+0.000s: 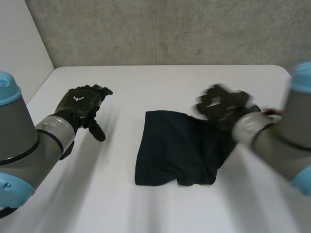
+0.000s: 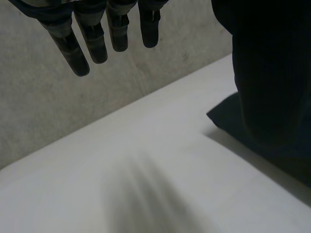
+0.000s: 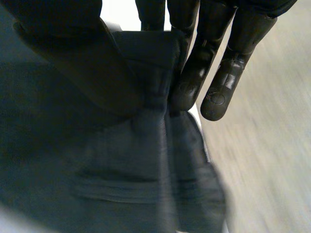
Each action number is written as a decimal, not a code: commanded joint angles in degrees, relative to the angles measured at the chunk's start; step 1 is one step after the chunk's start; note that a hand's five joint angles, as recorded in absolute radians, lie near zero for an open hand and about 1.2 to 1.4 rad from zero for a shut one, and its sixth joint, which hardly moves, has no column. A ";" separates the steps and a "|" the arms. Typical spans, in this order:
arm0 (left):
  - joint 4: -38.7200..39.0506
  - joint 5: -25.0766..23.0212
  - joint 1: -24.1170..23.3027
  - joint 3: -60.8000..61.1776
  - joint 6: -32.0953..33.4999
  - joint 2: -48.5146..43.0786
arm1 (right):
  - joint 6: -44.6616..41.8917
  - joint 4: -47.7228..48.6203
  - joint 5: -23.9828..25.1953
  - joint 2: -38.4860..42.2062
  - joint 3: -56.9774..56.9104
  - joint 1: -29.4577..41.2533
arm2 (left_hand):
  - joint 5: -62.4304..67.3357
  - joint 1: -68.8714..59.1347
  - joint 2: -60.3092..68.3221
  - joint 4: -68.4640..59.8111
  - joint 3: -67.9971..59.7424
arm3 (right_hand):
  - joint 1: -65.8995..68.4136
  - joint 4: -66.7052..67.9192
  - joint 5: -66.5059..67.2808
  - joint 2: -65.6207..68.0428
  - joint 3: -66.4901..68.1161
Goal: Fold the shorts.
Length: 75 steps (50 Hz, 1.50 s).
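Note:
Dark navy shorts (image 1: 175,148) lie crumpled in the middle of the white table (image 1: 160,82). My right hand (image 1: 223,104) is at their far right edge. In the right wrist view its thumb (image 3: 73,48) and fingers (image 3: 214,63) pinch a fold of the shorts (image 3: 121,170) between them. My left hand (image 1: 82,104) hovers over bare table well to the left of the shorts, touching nothing. Its fingers (image 2: 97,34) hang straight, and a corner of the shorts (image 2: 228,116) lies on the table beside that hand.
A grey concrete wall (image 1: 160,29) runs behind the table's far edge. A pale wall (image 1: 19,43) stands at the left. Bare table surface spreads to the left of the shorts and in front of them.

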<state>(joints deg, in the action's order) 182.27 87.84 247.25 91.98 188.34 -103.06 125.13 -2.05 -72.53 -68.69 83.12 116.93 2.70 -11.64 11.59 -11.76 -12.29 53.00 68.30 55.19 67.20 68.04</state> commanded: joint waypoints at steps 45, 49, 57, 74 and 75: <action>-9.56 9.45 -18.82 -27.91 -8.00 -28.51 | 54.08 0.12 -3.68 6.81 -2.43 -4.71 | -1.47 0.42 -0.36 0.54 1.06 | -43.00 -58.30 -55.19 -57.20 -58.04; -11.76 12.88 -17.77 -26.68 -4.48 -28.77 | 53.47 -0.06 -3.67 11.29 -4.19 -1.10 | -2.31 1.26 -1.20 1.38 1.90 | -43.00 -58.30 -55.19 -57.20 -58.04; -12.20 13.67 -16.62 -22.90 -2.72 -28.33 | 47.32 0.12 -5.17 17.45 -5.51 2.51 | -2.48 1.43 -1.37 1.55 2.07 | -43.00 -58.30 -55.19 -57.20 -58.04; -14.22 11.92 -14.42 -20.26 -3.51 -17.01 | 44.77 0.56 -6.66 6.75 -5.69 1.72 | -2.70 1.64 -1.59 1.76 2.29 | -43.00 -58.30 -55.19 -57.20 -58.04; -14.57 11.57 -14.42 -20.52 -3.51 -15.17 | 44.85 0.82 -7.10 3.77 -5.86 1.11 | -2.70 1.64 -1.59 1.76 2.29 | -43.00 -58.30 -55.19 -57.20 -58.04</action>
<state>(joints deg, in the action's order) 169.39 100.81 232.83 72.22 185.34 -128.12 169.43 -1.96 -79.21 -54.67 77.44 118.99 2.70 -9.23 9.77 -11.76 -11.97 9.46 13.29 3.77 11.59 10.87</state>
